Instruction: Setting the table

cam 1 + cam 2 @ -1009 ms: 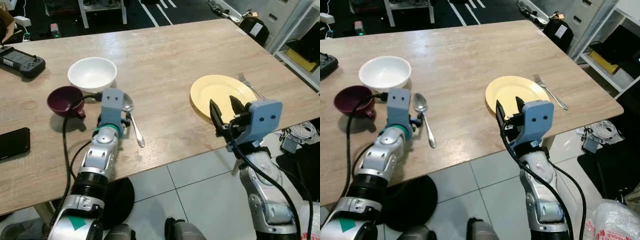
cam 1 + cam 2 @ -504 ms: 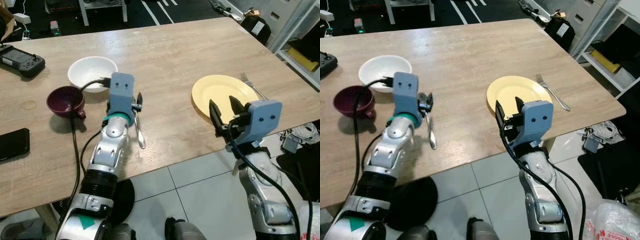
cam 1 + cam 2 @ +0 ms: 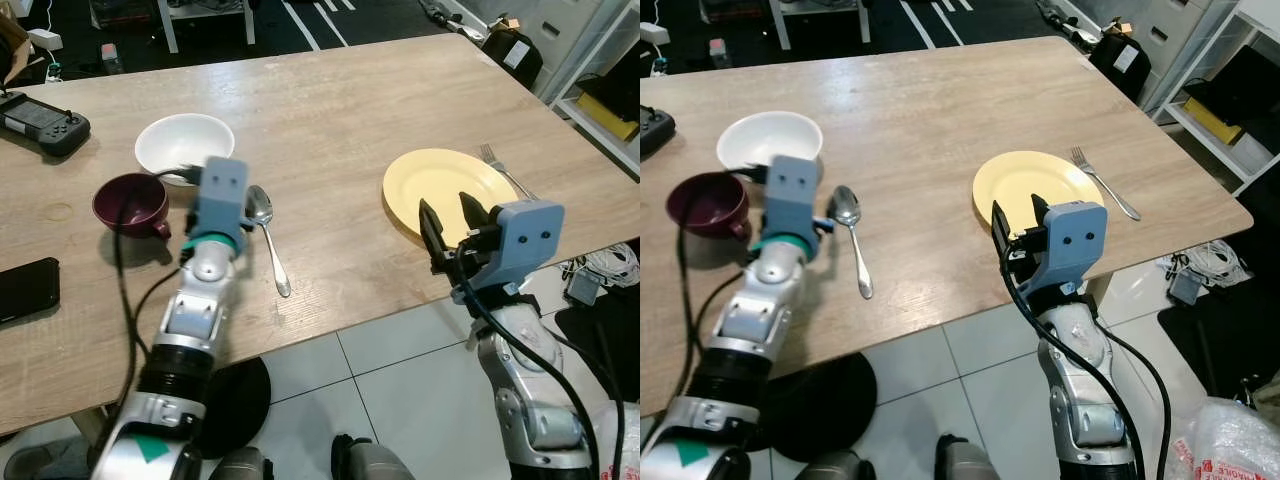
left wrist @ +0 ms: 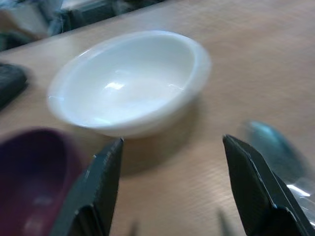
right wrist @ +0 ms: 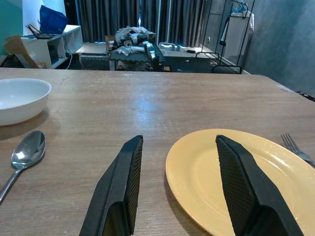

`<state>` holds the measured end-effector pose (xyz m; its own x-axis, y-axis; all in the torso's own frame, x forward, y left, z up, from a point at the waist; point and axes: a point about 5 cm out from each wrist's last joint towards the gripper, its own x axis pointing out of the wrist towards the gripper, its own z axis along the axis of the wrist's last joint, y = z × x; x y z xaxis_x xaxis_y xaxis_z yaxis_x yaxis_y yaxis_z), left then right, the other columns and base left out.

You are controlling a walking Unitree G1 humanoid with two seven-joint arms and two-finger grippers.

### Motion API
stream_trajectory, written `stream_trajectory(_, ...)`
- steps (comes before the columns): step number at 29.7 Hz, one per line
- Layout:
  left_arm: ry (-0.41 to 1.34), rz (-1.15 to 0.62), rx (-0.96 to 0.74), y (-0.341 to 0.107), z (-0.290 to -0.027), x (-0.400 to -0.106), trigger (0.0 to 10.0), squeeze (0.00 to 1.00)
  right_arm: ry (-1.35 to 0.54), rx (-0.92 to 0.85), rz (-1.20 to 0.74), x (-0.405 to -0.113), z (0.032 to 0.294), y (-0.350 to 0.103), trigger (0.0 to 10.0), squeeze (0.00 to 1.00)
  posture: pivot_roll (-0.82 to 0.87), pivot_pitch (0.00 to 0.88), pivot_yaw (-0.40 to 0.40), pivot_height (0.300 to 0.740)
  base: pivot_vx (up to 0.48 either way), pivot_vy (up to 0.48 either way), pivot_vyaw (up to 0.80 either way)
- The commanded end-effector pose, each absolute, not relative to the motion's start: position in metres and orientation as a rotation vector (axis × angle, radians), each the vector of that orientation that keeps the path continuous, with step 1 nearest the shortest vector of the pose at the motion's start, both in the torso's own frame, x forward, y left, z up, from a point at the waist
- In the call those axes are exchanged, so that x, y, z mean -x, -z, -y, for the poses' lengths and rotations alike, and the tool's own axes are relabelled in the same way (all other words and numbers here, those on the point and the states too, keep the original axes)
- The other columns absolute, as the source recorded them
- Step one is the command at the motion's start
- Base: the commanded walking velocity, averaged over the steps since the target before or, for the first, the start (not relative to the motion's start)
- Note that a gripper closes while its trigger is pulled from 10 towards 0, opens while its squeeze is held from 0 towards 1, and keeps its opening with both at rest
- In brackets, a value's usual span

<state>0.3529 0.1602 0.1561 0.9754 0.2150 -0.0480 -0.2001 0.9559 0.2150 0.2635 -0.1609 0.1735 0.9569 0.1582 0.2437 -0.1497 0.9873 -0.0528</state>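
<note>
Left gripper (image 4: 170,191) fingers spread wide, holding nothing, low over wooden table (image 3: 340,110), aimed at white bowl (image 3: 184,146). Spoon (image 3: 266,235) flat on table just beside it: shiny metal, rounded bowl end toward far side, slim handle toward near edge. Maroon cup (image 3: 131,203) near bowl. Right gripper (image 3: 453,232) spread, empty, at near edge by round yellow plate (image 3: 440,188); fork (image 3: 503,172) just beyond plate.

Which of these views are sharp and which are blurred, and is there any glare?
Left wrist view: soft all over, with the spoon smeared and the purple cup a blur, plus small highlights inside the white bowl. Right wrist view: crisp on the yellow plate, with a pale sheen on the table. Eye views: sharp except for the blurred left gripper, evenly lit, soft shadows under the dishes.
</note>
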Motion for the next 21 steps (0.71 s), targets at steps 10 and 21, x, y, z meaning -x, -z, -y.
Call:
stream_trajectory(10, -0.245, 0.136, -0.38, -0.187, -0.178, -0.352, 10.0, 0.0, -0.148, 0.021, 0.252, -0.268, 0.162, -0.173, 10.0, 0.0, 0.08, 0.027, 0.03, 0.74, 0.0, 0.0, 0.0)
stream_trajectory(21, -0.282, 0.163, -0.171, -0.184, -0.168, -0.313, 10.0, 0.0, -0.226, 0.034, 0.237, -0.272, 0.153, -0.171, 10.0, 0.0, 0.11, 0.037, 0.006, 0.74, 0.0, 0.0, 0.0)
